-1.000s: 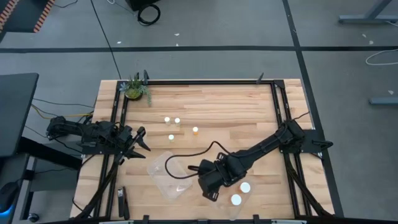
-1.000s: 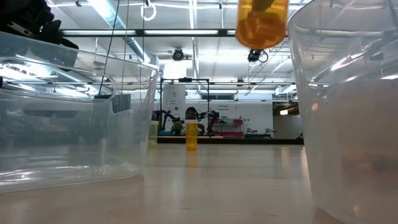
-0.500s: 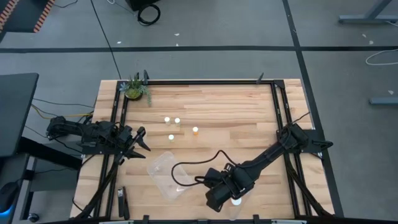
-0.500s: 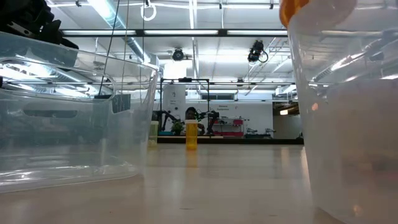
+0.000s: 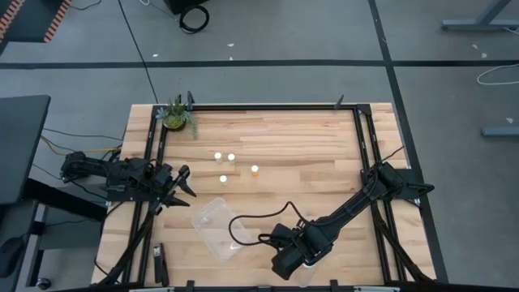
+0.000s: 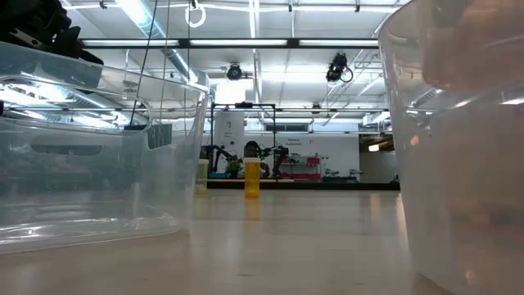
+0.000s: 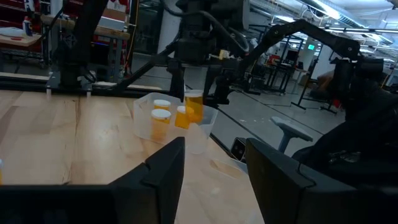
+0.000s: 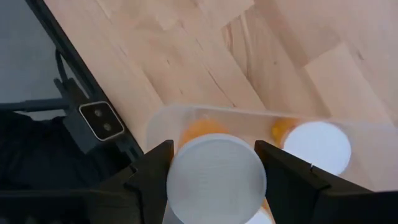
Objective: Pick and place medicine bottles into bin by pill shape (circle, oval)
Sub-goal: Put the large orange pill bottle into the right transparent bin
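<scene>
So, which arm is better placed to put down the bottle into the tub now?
The right. Its gripper holds a white-capped medicine bottle directly above the clear tub, where other bottles already stand. The left gripper waits at the table's left edge, open and empty.

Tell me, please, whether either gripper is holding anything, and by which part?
The right gripper holds a bottle by the sides of its white cap, over the tub. The left gripper is open and empty.
</scene>
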